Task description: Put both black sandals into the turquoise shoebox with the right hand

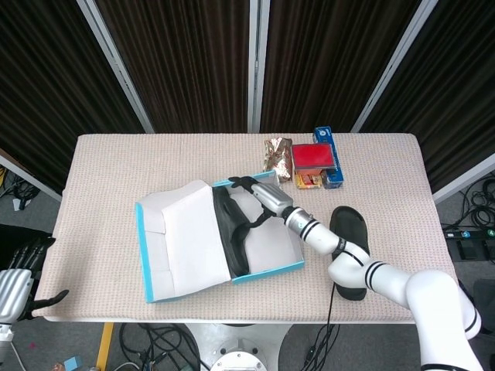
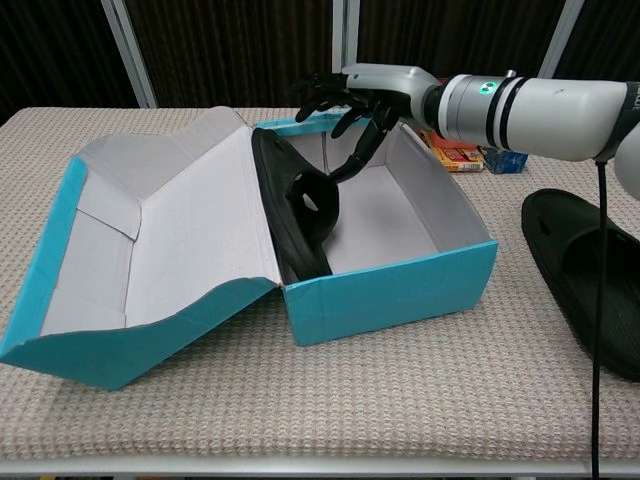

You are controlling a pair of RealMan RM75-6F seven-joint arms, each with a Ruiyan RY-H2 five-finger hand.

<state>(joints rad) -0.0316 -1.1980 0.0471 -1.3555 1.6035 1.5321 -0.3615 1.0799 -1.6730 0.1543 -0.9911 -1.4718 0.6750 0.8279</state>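
The turquoise shoebox (image 1: pixel 268 270) (image 2: pixel 400 290) lies open mid-table, its lid (image 1: pixel 182 239) (image 2: pixel 170 230) folded out to the left. One black sandal (image 1: pixel 230 228) (image 2: pixel 295 210) stands on its side inside, leaning on the box's left wall. My right hand (image 1: pixel 259 193) (image 2: pixel 360 95) hovers over the box's back rim with fingers spread and holds nothing. One fingertip reaches down near the sandal's strap; I cannot tell if it touches. The other black sandal (image 1: pixel 349 247) (image 2: pixel 590 290) lies flat on the table to the right of the box. My left hand (image 1: pixel 19 270) hangs off the table's left edge.
At the back of the table sit a red box (image 1: pixel 313 157), a blue box (image 1: pixel 326 154) (image 2: pixel 505 160), a foil packet (image 1: pixel 277 154) and an orange snack pack (image 2: pixel 455 150). My right forearm (image 2: pixel 540 100) stretches over the box's right wall.
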